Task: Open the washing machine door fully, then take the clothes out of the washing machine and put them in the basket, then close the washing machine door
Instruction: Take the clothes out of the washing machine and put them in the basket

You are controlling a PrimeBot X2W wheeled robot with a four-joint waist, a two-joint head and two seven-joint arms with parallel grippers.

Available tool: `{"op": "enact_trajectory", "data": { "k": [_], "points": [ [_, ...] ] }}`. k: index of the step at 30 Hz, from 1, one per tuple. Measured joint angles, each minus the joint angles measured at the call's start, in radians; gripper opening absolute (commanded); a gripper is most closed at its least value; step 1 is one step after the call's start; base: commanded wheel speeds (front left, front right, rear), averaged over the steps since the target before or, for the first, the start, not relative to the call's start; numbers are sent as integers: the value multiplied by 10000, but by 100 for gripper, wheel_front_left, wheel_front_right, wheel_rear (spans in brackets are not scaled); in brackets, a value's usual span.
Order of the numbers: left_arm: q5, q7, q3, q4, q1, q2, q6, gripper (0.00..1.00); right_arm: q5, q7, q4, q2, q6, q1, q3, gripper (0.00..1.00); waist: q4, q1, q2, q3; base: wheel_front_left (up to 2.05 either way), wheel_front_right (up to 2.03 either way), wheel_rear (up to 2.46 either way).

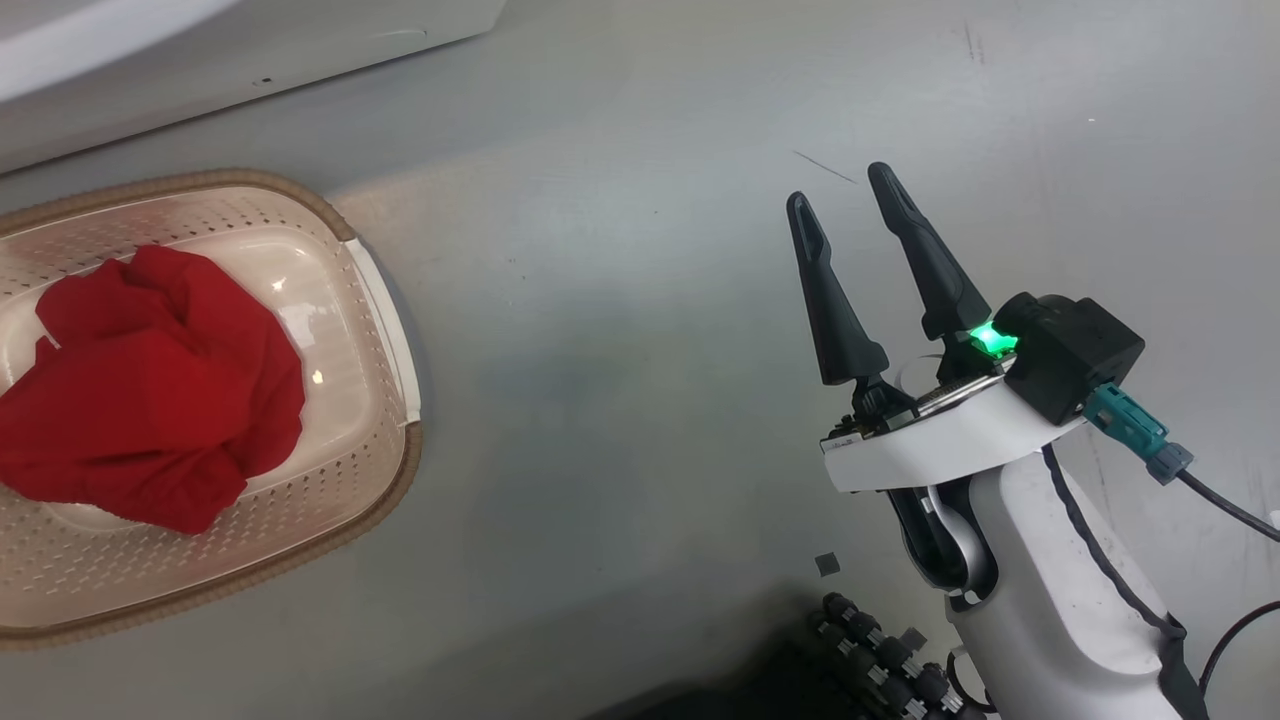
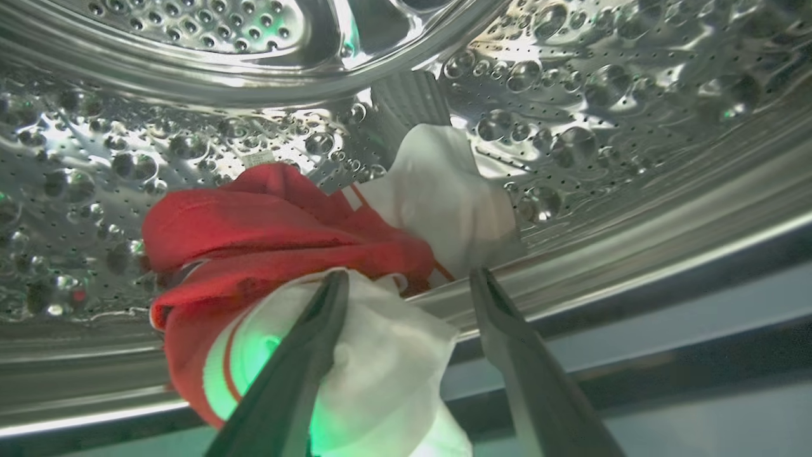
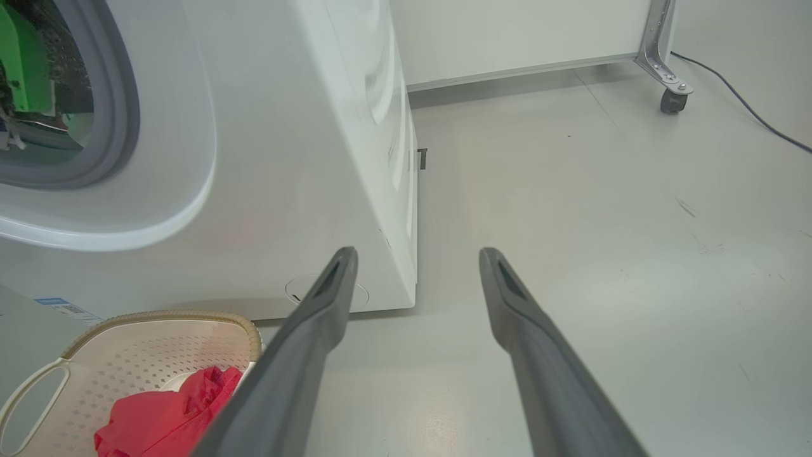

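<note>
Inside the perforated steel drum of the washing machine lies a crumpled red-and-white jersey near the drum's lip. My left gripper is open, its fingers spread over the jersey's white part, one finger resting against the fabric. A plain red garment sits bunched in the cream basket on the floor by the machine's base. My right gripper hangs open and empty over bare floor, well right of the basket. The washing machine door is out of view.
Grey floor stretches right of the machine. A white panel on a caster wheel stands behind, with a dark cable trailing on the floor. My own dark base shows at the bottom of the head view.
</note>
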Motion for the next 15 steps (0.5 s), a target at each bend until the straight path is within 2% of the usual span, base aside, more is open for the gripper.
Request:
{"op": "enact_trajectory", "data": {
  "k": [11, 12, 13, 14, 15],
  "points": [
    [414, 249, -6, 339, -157, 219, 382, 100, 8, 0, 115, 2, -23, -207, 6, 100, -7, -1, 0, 111, 0, 0, 0],
    [414, 249, -12, 351, -172, 217, 382, 79, 8, 0, 115, 2, -21, -222, 6, 100, -1, -1, 0, 118, 0, 0, 0],
    [414, 291, -12, 364, -197, 215, 405, 47, 12, 0, 115, 2, -21, -237, 8, 100, 6, 0, 0, 125, 0, 0, 0],
    [416, 291, -12, 374, -213, 215, 430, 0, 12, 0, 115, 2, -21, -251, 8, 100, 13, -1, 0, 132, 0, 0, 0],
    [428, 293, -17, 376, -220, 215, 466, 0, 12, 0, 117, 2, -21, -267, 8, 100, 21, -1, 0, 137, 0, 0, 0]
  ]
}}
